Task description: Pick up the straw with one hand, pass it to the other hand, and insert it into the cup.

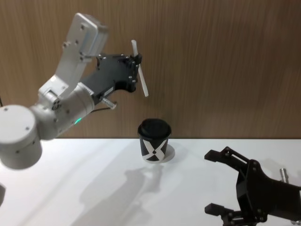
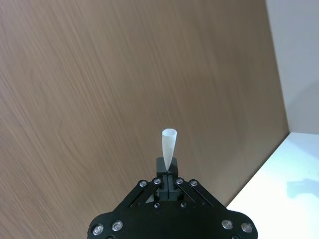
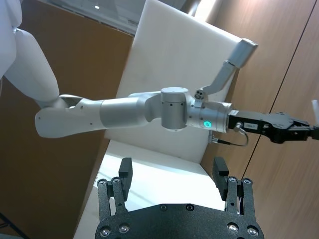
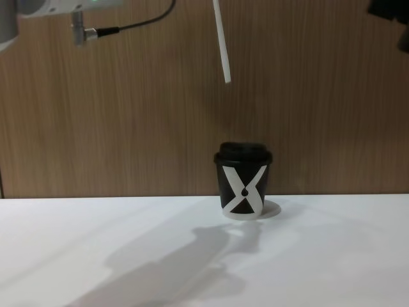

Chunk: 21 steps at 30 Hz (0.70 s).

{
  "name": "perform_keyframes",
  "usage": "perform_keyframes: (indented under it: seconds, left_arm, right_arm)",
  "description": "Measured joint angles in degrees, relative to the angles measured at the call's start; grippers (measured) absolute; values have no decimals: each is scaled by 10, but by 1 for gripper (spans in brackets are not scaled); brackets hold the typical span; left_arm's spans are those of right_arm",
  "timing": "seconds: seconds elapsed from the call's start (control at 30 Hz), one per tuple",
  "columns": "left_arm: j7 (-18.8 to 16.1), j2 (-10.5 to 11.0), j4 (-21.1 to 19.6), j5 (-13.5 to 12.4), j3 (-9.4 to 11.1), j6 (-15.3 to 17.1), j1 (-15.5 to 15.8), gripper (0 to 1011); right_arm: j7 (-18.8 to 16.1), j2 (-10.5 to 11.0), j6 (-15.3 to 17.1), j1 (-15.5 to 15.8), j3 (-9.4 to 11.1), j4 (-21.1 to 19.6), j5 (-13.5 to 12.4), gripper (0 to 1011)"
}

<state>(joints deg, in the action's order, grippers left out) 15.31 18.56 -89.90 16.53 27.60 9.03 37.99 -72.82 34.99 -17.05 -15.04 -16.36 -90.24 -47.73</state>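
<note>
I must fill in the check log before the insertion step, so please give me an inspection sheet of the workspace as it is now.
Surface: white table, with arm shadows on it.
Job's things: cup upright near the table's back edge, lid on; straw in the air above it, tilted, not inserted.
Clutter: nothing seen.
Grippers: left gripper raised above the cup, jaws shut on the straw; right gripper low over the table to the right of the cup, jaws open, holding nothing.
Cables: dark cable looping at the left wrist, apart from the straw.
Surroundings: wood-panel wall behind the table.
</note>
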Motion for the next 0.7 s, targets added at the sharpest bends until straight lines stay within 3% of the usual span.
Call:
perform_keyframes:
  seconds: [0.4, 0.7]
  left_arm:
    - [36, -41, 79, 19, 5, 56, 50, 1]
    - [61, -55, 113, 36, 8, 77, 71, 1]
  right_arm:
    - [0, 0, 0, 0, 0, 0, 0, 1001]
    - [0, 0, 0, 0, 0, 0, 0, 1001]
